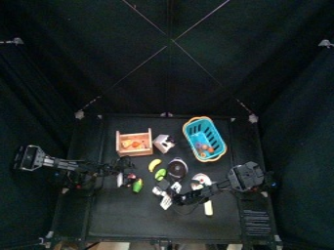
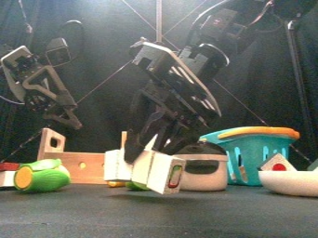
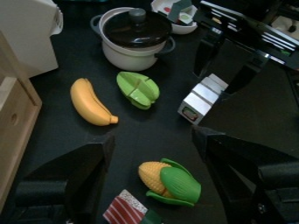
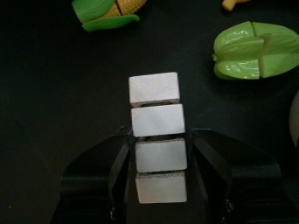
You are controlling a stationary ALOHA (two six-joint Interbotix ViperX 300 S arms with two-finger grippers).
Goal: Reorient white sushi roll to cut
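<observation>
Right pincer [image 4: 160, 171] is angled down low over the counter [image 4: 47, 105], jaws clamped on the roll [image 4: 158, 138]. Left pincer [image 3: 152, 166] hangs with jaws spread wide, gripping nothing.

sushi roll [image 4: 156, 140] between end effector [image 4: 158, 179] jaws

Both arms are matte black with blocky, angular housings and looped black cables; each hand [image 4: 160, 179] carries two broad black jaws.
</observation>
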